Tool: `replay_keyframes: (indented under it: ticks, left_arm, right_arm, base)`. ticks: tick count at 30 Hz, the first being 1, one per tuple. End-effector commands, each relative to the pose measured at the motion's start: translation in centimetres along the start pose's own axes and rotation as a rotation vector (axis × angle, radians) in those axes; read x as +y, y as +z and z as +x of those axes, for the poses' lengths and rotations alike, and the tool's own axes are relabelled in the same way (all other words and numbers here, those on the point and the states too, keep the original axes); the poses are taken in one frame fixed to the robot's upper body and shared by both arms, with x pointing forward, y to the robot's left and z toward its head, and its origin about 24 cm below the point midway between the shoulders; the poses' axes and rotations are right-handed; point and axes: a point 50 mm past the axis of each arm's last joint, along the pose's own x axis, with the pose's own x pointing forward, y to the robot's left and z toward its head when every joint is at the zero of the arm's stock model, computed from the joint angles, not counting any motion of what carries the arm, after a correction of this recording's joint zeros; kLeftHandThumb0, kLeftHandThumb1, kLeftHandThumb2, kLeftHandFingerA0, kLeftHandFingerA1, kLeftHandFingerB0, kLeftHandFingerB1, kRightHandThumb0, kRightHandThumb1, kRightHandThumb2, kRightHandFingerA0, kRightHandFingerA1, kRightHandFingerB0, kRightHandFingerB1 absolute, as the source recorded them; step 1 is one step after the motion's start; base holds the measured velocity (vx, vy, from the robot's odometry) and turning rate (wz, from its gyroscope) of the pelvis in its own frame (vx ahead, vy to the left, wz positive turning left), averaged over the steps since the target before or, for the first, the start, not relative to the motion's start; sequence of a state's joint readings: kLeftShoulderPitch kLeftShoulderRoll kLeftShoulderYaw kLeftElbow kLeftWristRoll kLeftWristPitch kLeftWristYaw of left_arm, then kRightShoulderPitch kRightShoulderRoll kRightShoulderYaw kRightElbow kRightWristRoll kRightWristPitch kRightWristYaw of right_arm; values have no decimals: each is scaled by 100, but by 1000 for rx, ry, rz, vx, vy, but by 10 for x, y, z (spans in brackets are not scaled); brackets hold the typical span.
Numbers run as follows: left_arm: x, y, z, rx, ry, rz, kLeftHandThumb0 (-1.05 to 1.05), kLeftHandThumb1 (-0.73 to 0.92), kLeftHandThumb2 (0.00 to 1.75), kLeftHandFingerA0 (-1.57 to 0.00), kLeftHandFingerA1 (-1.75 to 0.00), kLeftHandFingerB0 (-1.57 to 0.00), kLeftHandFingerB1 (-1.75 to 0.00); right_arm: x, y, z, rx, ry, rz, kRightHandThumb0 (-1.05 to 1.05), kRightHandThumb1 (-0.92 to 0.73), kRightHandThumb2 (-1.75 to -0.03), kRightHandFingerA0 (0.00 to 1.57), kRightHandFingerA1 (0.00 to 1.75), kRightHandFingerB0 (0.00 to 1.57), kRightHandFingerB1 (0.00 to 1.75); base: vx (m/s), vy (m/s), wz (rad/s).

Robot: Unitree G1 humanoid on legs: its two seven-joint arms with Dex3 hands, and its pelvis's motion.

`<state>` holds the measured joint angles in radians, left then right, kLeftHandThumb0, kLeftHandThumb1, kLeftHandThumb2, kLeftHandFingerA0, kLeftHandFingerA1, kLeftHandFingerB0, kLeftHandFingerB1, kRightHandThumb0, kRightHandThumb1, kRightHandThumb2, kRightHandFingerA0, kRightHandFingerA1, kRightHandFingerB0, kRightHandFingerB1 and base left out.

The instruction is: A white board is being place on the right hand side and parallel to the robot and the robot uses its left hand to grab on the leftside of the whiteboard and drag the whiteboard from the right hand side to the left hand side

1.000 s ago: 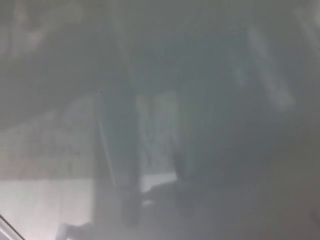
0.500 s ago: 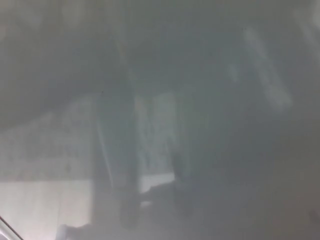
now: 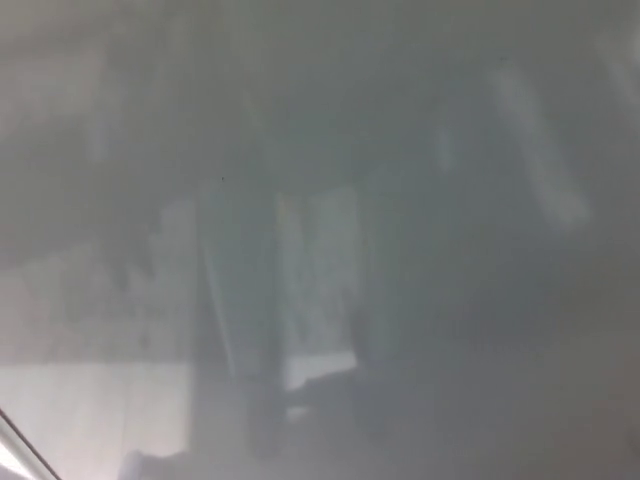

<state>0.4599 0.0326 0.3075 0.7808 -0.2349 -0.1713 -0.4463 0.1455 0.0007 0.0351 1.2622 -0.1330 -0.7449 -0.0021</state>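
A single head-mounted camera is supplying the only view, and it is sitting so near a glossy grey surface, apparently the whiteboard (image 3: 420, 150), that the surface is filling almost the whole frame. The lens is facing the pane nearly flat on, and only hazy, out-of-focus reflections are showing: pale vertical bands at centre, a light streak slanting through the upper right, a brighter patch spreading across the lower left. A thin pale edge (image 3: 22, 445) is cutting diagonally across the lower-left corner. Nothing sharp is registering at this range, and no second view is sharing the scene.
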Motion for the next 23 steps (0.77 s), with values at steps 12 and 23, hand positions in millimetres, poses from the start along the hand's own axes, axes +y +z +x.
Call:
replay_keyframes:
  ticks: [12, 23]
  left_arm:
    - [8, 2, 4, -27, -15, 260, -40, 71, 65, -31, -38, -9, -20]
    - [9, 2, 6, -31, 0, 295, -40, 71, 63, -32, -36, -12, -25]
  right_arm:
    - [8, -10, -7, 52, 60, -75, -54, -84, -72, 87, 84, 39, 84]
    - [7, -10, -7, 48, 56, -79, -52, -83, -72, 90, 84, 43, 84]
  base:
    - [0, 0, 0]
    - [0, 0, 0]
